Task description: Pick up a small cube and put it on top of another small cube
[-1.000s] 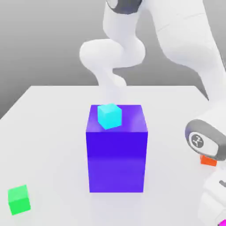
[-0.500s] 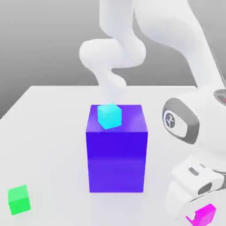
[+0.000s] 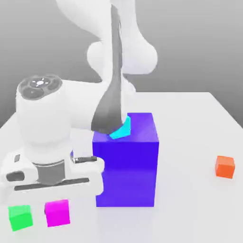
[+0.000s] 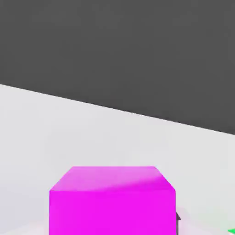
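— Where was the magenta cube (image 3: pixel 57 212)?

— Clamped in the hand (image 3: pixel 56 197), just beside the green cube (image 3: pixel 20 217) near the counter's (image 3: pixel 190 142) front edge, on the exterior view's left.

— And the rest?

— A cyan cube (image 3: pixel 122 129) sat atop the big blue block (image 3: pixel 126 166); an orange cube (image 3: pixel 224 166) lay well apart.
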